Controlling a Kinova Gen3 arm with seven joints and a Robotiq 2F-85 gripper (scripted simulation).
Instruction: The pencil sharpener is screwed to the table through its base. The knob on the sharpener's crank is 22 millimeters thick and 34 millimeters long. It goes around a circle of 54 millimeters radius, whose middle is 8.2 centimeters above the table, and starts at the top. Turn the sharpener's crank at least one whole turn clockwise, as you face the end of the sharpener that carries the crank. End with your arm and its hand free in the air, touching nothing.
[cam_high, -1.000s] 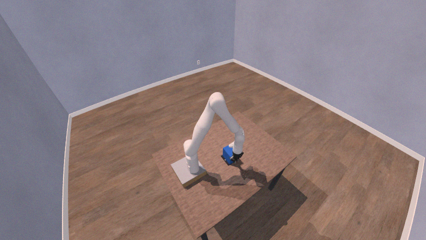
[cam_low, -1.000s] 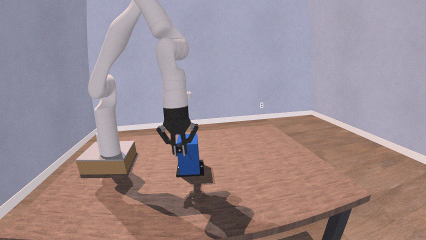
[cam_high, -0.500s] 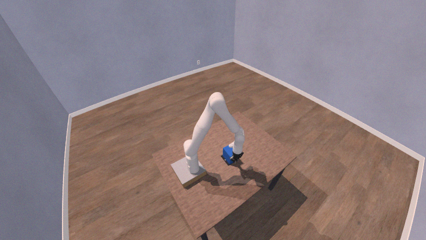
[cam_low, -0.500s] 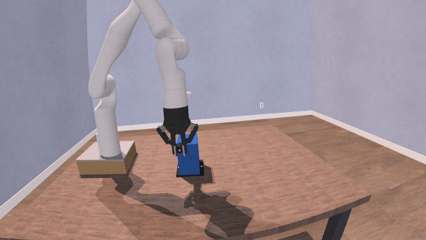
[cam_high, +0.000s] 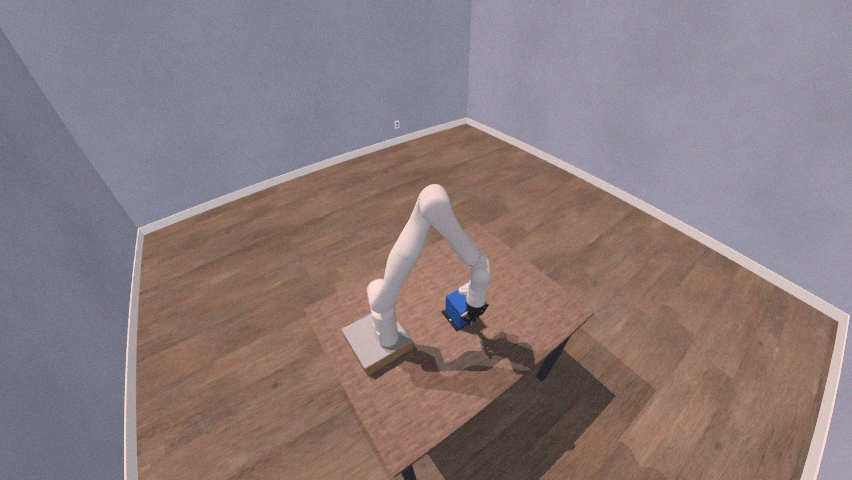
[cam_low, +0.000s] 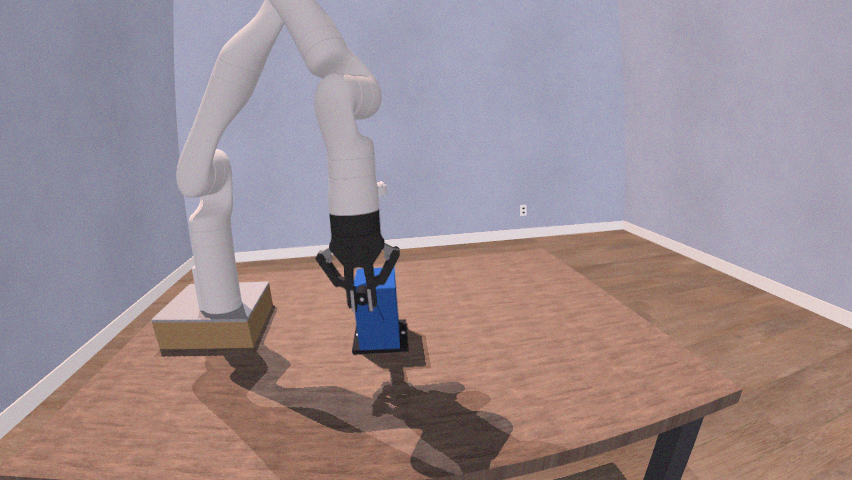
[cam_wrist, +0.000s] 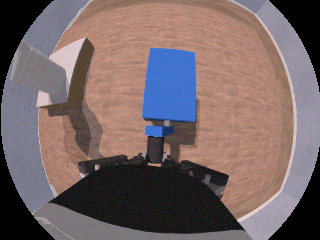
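On table: sharpener (cam_low: 377, 319), blue, on a dark base plate, near the middle of the table (cam_low: 536, 333).
Gripper: gripper (cam_low: 360, 299) points down in front of the sharpener's near face, fingers (cam_low: 350, 296) pinching the knob (cam_wrist: 155, 148).
Knob: dark, seen from the wrist just under a small blue crank (cam_wrist: 159, 131) piece.
Nearby: arm's base (cam_low: 172, 342) sits well apart to the left.
In the way: gripper hides most of the crank in the exterior view.
Shadows: arm's shadow falls on the table in front.
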